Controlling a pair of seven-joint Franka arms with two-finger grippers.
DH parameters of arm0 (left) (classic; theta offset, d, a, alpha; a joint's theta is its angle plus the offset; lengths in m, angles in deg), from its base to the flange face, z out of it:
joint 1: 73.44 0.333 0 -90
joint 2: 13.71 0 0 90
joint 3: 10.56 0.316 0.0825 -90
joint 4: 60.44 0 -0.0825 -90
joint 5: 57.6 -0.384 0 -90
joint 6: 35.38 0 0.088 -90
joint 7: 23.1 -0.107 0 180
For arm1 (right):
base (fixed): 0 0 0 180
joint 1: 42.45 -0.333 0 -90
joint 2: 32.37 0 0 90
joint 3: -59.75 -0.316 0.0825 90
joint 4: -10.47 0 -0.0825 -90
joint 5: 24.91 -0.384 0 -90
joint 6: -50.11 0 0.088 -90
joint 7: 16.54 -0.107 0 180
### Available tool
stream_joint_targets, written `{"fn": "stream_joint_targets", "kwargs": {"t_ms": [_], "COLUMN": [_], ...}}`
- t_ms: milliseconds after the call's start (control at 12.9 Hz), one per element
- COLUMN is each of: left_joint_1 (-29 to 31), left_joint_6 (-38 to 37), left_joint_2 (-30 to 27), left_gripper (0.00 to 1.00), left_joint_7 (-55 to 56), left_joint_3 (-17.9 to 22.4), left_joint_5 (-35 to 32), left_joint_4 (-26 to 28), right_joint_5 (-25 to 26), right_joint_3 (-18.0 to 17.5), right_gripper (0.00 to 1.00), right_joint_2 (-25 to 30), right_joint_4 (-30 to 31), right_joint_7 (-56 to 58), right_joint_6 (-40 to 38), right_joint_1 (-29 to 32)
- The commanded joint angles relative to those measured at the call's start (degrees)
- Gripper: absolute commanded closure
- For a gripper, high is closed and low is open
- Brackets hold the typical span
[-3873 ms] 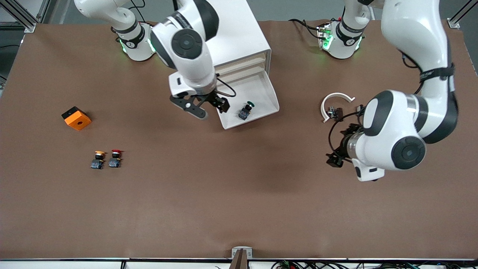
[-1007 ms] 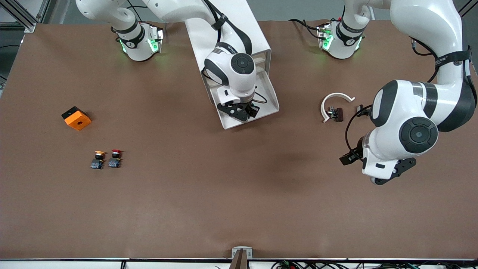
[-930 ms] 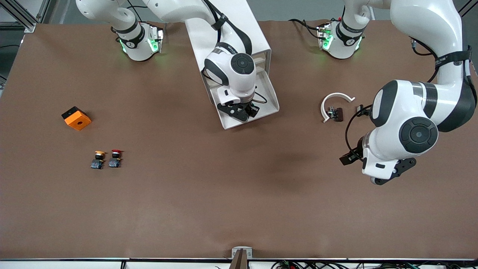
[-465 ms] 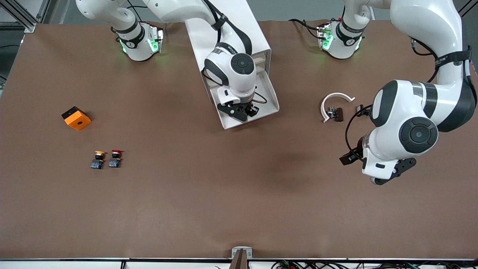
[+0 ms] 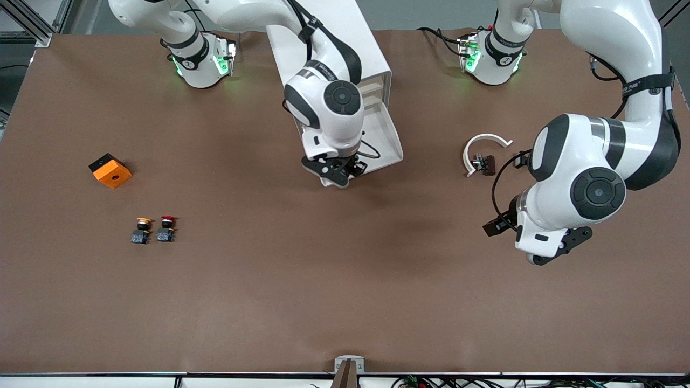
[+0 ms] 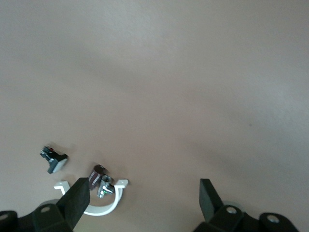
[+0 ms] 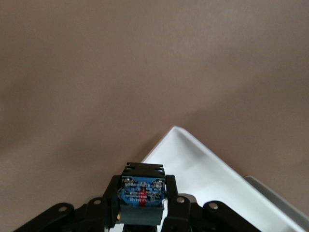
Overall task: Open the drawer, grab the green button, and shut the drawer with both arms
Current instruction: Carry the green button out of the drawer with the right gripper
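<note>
Button: held in the right end effector (image 7: 142, 205); the right wrist view shows its blue base (image 7: 143, 191) with a red stripe and small print too fine to read, clamped between the two black fingers. The green cap cannot be seen in any view.
Right end effector: closed on the button, up in the air over the front corner of the open drawer (image 5: 389, 141), at the corner toward the right arm's end of the bench.
Drawer: pulled out of the white cabinet (image 5: 345, 37), its floor bare where visible; the right arm's wrist covers part of it in the front view. Its white rim (image 7: 212, 159) shows beneath the held button.
Cabinet: stands between the two arm bases; cream drawer fronts (image 5: 372, 89) visible above the open drawer.
Left end effector: (image 6: 142, 195) fingers spread wide, holding nothing, over bare bench toward the left arm's end; the left arm is moving.
White curved clip: (image 5: 482, 144) lies on the bench near the left arm, with a small dark metal part (image 5: 483, 162) just beside it.
Orange block: (image 5: 110, 170) toward the right arm's end, with a dark hole on top.
Other buttons: yellow-capped button (image 5: 142, 230) and red-capped button (image 5: 166, 228), side by side, nearer the front camera than the orange block.
Writing: a strap on the right arm (image 5: 323, 67) carries a word too small to read.
</note>
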Motion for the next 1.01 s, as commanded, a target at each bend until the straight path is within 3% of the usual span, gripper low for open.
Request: {"fn": "stream_joint_targets", "kwargs": {"t_ms": [0,155,465,620,775,930], "left_joint_1": [-0.68,-0.33,0.11,-0.5,-0.68,-0.77], "left_joint_6": [1.89,6.01,22.53,25.36,29.47,33.61], "left_joint_2": [0.17,-0.09,-2.99,-2.38,-1.15,-0.36], "left_gripper": [0.0,0.0,0.0,0.0,0.0,0.0], "left_joint_7": [-0.7,-0.7,-0.79,-0.97,-1.14,-1.14], "left_joint_3": [-1.67,-4.3,-8.88,-10.81,-13.97,-15.65], "left_joint_5": [2.1,2.37,2.37,2.2,2.02,2.02], "left_joint_4": [1.62,4.41,17.94,20.42,22.53,24.72], "right_joint_5": [-1.71,-1.62,-0.92,-1.0,-0.92,-0.92], "right_joint_3": [-0.61,-0.52,-0.26,-0.26,-0.26,-0.26], "right_gripper": [1.0,1.0,1.0,1.0,1.0,1.0], "right_joint_2": [2.81,4.05,5.28,5.28,5.98,8.7], "right_joint_4": [-1.35,-1.26,2.34,2.96,6.02,14.08], "right_joint_7": [9.9,17.9,36.69,45.93,54.28,62.02], "right_joint_6": [-3.84,-6.57,-5.79,-5.61,-4.39,3.66], "right_joint_1": [5.95,10.96,20.63,25.47,29.95,34.17]}}
